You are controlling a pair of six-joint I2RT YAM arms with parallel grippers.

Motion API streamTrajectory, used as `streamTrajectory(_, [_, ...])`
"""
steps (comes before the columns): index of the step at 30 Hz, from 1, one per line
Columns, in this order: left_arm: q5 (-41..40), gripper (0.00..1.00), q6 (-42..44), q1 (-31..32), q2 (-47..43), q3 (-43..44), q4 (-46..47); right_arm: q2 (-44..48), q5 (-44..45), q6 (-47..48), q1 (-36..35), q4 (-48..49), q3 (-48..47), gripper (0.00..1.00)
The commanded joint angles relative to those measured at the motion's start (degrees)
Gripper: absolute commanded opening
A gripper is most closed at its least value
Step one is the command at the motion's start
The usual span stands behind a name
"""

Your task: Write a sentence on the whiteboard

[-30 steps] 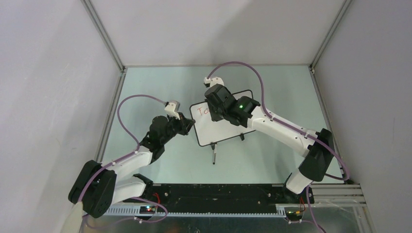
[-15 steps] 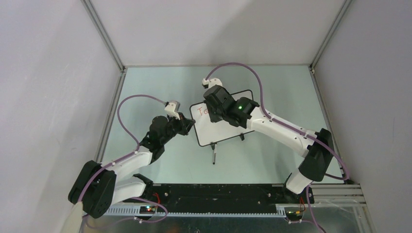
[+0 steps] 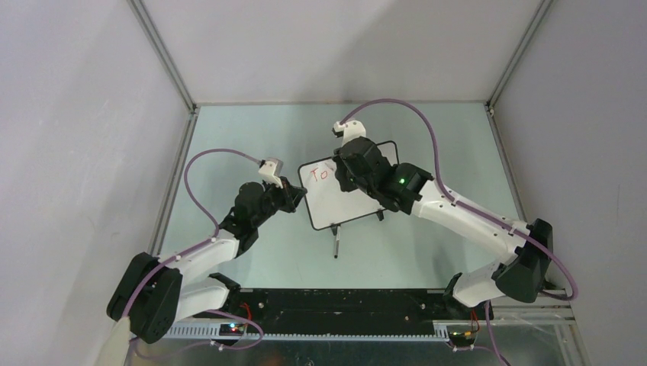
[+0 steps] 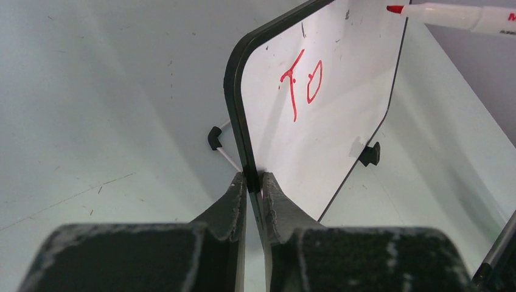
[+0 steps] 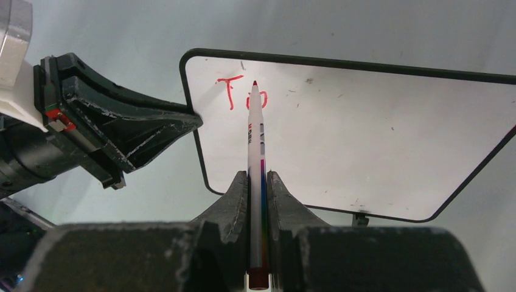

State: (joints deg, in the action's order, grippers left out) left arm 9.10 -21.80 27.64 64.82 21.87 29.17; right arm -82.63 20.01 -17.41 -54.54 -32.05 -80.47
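Note:
The whiteboard (image 3: 336,202) stands on the table, white face, thin black frame; it also shows in the left wrist view (image 4: 341,103) and the right wrist view (image 5: 365,140). Red letters "To" (image 4: 302,85) are at its top left, also seen in the top view (image 3: 319,174) and in the right wrist view (image 5: 231,91). My left gripper (image 4: 254,179) is shut on the board's left edge. My right gripper (image 5: 258,179) is shut on a red marker (image 5: 257,146), whose tip sits by the "o". The marker's tip shows in the left wrist view (image 4: 462,17), just off the board.
A pale pen-like object with a dark end lies on the table in front of the whiteboard. The board's black feet (image 4: 370,153) rest on the pale green table (image 3: 427,130). Grey walls enclose the workspace on three sides.
The right arm has shifted right and back, uncovering the letters; the "o" now stands complete after the "T". The left gripper and the board have not moved.

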Motion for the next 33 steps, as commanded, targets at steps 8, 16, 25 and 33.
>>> streamTrajectory(8, [-0.94,0.09,2.60,0.53,-1.24,0.37,1.90,1.23,4.07,-0.16,0.64,1.69,1.72,0.00])
streamTrajectory(16, [-0.87,0.09,2.45,0.60,-1.14,0.46,1.91,1.68,6.30,0.43,0.59,1.87,2.72,0.00])
streamTrajectory(25, [-1.80,0.08,2.03,0.61,-0.90,1.03,0.82,1.94,7.05,0.28,0.58,2.61,3.57,0.00])
streamTrajectory(33, [-2.20,0.03,2.03,0.63,-0.95,1.34,-0.12,2.51,7.26,0.31,0.57,3.04,4.07,0.00])
